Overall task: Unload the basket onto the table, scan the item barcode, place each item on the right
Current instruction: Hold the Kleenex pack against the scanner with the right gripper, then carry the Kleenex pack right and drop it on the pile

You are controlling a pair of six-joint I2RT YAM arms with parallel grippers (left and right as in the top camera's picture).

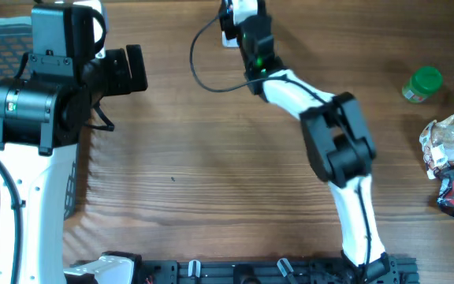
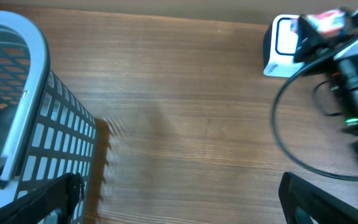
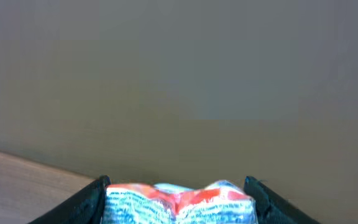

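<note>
Near white scanner, right gripper around red-blue packet.

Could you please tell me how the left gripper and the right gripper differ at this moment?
The left gripper stands wide open and empty; the right gripper is partly open around a red-and-white packet. The left gripper hangs beside the basket; the right gripper is by the white scanner. Both have black fingers.
</note>
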